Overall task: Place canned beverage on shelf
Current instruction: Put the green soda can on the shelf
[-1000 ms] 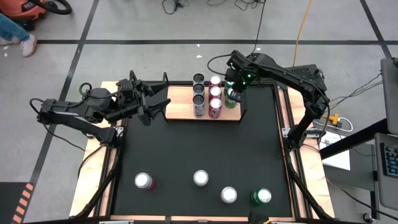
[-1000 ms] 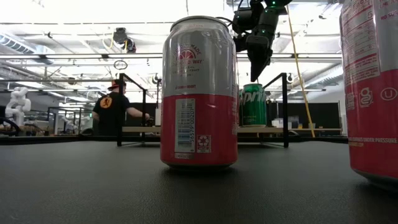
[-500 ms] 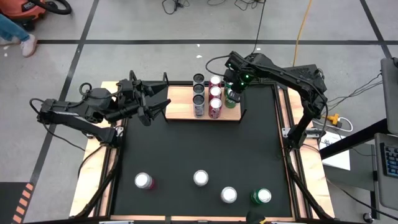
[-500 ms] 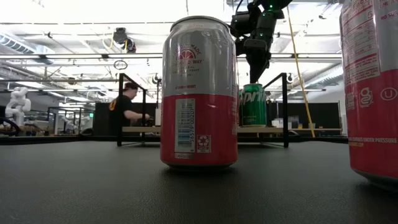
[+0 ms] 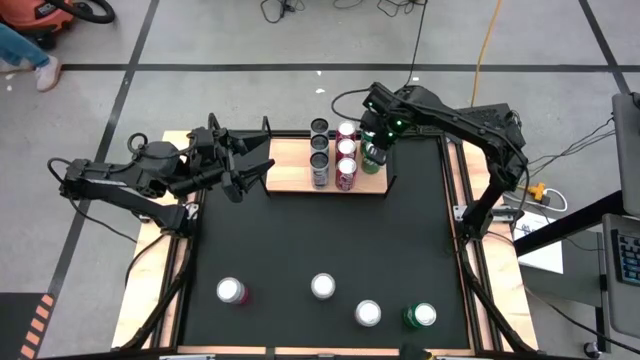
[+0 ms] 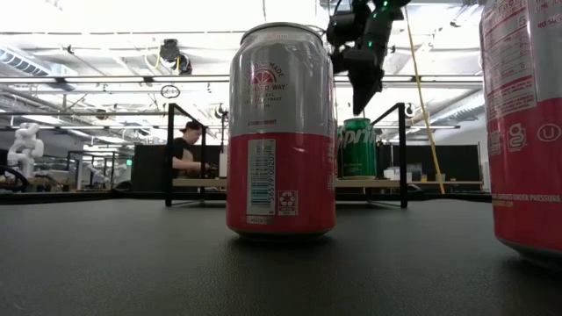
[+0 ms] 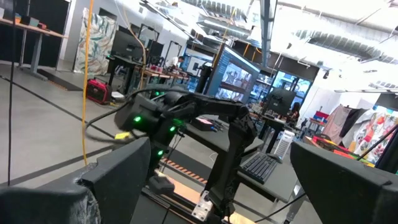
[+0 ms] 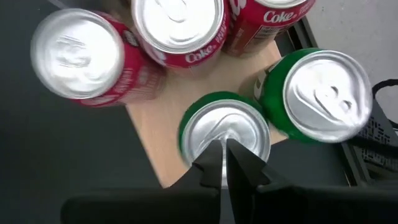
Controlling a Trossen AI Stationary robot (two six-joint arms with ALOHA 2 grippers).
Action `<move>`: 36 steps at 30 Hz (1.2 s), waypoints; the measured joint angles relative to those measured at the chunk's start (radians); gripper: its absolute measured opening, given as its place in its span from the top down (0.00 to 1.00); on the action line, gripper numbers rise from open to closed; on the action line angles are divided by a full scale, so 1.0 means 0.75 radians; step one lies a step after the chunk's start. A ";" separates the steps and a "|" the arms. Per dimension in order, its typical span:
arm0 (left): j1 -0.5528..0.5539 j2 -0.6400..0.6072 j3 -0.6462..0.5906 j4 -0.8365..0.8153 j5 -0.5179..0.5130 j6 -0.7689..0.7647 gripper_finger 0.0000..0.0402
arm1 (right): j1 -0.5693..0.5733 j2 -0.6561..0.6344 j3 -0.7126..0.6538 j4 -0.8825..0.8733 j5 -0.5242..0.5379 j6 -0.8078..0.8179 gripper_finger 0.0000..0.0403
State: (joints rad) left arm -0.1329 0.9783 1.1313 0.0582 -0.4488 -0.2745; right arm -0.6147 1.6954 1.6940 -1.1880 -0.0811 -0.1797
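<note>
Covering table: black mat [image 5: 320, 235] | room: person at desk [image 6: 183, 149] | left end effector [image 5: 252, 160] spread | right end effector [image 5: 372, 146] pressed together

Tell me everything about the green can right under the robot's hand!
The green can is shiny metal with a silver top, standing upright on the wooden shelf near its corner. Another green can stands close beside it, and red cans stand further along. The right hand hangs just above its top, fingers shut together, not gripping it.
</note>
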 joint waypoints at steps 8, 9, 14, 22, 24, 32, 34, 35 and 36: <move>0.011 0.000 0.000 -0.015 0.000 -0.007 0.04 | 0.055 -0.139 0.207 -0.239 -0.073 0.222 1.00; 0.018 -0.001 0.000 -0.030 0.000 -0.009 0.04 | 0.069 -0.167 0.223 -0.259 -0.073 0.258 1.00; 0.052 -0.001 0.000 -0.115 0.000 -0.012 0.04 | 0.156 -0.332 0.222 -0.278 -0.072 0.411 1.00; 0.105 0.000 -0.001 -0.203 -0.001 -0.083 0.04 | 0.281 -0.548 0.147 -0.298 -0.062 0.565 1.00; 0.107 0.003 0.000 -0.203 -0.025 -0.130 0.04 | 0.295 -0.588 0.131 -0.324 -0.061 0.573 1.00; 0.072 0.102 0.031 -0.223 -0.045 -0.250 0.04 | 0.309 -0.696 0.088 -0.390 -0.061 0.535 1.00; 0.054 0.155 0.068 -0.262 -0.045 -0.255 0.05 | 0.309 -0.710 0.087 -0.390 -0.063 0.505 1.00; 0.044 0.184 0.088 -0.279 -0.045 -0.256 0.06 | 0.309 -0.717 0.087 -0.390 -0.066 0.495 1.00; 0.034 0.213 0.107 -0.290 -0.045 -0.257 0.06 | 0.309 -0.723 0.087 -0.390 -0.067 0.483 1.00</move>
State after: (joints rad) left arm -0.1073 1.1378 1.2112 -0.1596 -0.4824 -0.4671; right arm -0.3832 1.1533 1.7596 -1.4803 -0.1310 0.1827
